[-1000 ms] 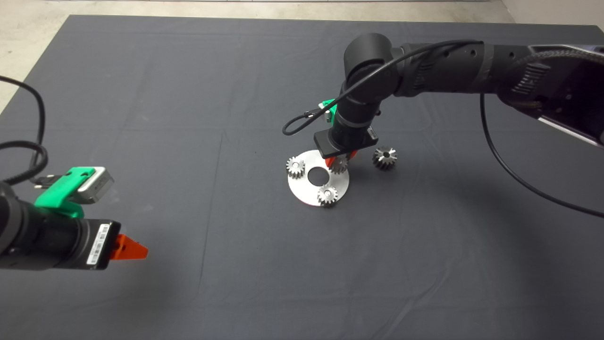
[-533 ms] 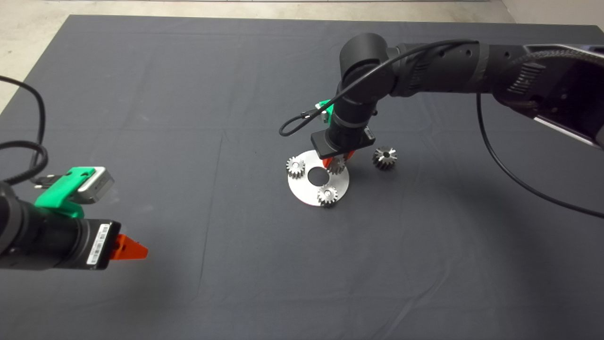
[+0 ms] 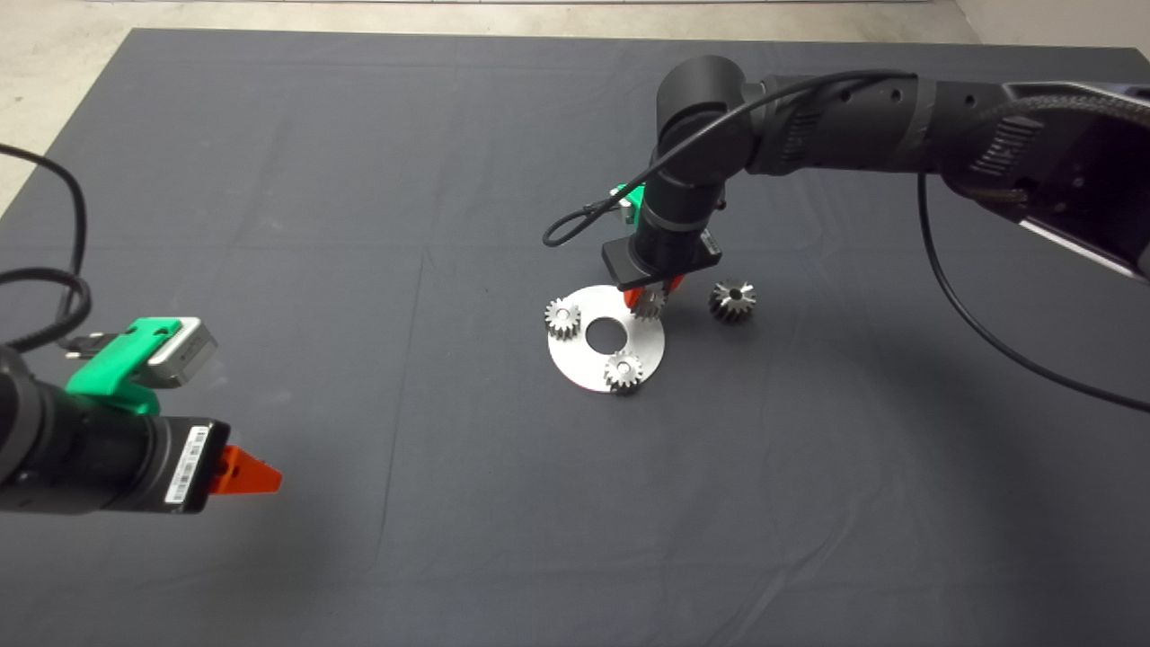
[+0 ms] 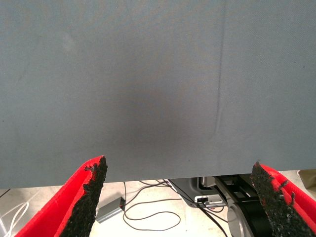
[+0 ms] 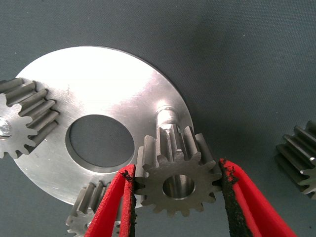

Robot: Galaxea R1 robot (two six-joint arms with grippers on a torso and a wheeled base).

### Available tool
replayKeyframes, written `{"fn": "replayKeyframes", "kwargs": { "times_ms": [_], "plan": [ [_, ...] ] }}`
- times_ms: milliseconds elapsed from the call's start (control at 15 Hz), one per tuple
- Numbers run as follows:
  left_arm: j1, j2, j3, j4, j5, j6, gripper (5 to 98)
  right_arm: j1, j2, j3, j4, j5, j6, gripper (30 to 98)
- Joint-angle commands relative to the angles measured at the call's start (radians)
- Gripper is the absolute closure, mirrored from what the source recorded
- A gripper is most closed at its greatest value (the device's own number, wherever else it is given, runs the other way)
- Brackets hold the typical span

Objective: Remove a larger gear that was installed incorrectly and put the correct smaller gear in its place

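A round metal plate (image 3: 582,364) with a centre hole lies mid-mat and carries two small short-toothed gears (image 3: 562,318) (image 3: 623,370). My right gripper (image 3: 649,301) hangs over the plate's far right rim, shut on the smaller gear (image 5: 177,183). In the right wrist view that gear sits between the pads with its bore unfilled, just beside a bare peg (image 5: 167,116) on the plate (image 5: 98,79). The larger gear (image 3: 732,301), dark with long teeth, rests on the mat to the right of the plate and shows as the larger gear (image 5: 302,160) beside the fingers. My left gripper (image 3: 247,474) waits open at the lower left.
The right arm (image 3: 809,135) reaches in from the right above the mat's far half. A black cable (image 3: 575,220) loops off its wrist. The left wrist view shows bare mat, with floor cables (image 4: 148,217) past its edge.
The right gripper, still holding the smaller gear, has shifted slightly right and toward the plate's far rim. The left arm, plate and other gears have not moved.
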Motion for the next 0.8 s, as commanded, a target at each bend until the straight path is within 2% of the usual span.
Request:
{"fn": "replayKeyframes", "kwargs": {
  "times_ms": [0, 733],
  "plan": [
    [-0.002, -0.001, -0.002, 0.002, 0.003, -0.001, 29.2, 0.033, -0.011, -0.031, -0.046, -0.095, -0.032, 93.4],
    [-0.002, -0.001, -0.004, 0.002, 0.003, -0.001, 29.2, 0.026, 0.036, -0.041, -0.047, -0.089, -0.025, 93.4]
  ]
}}
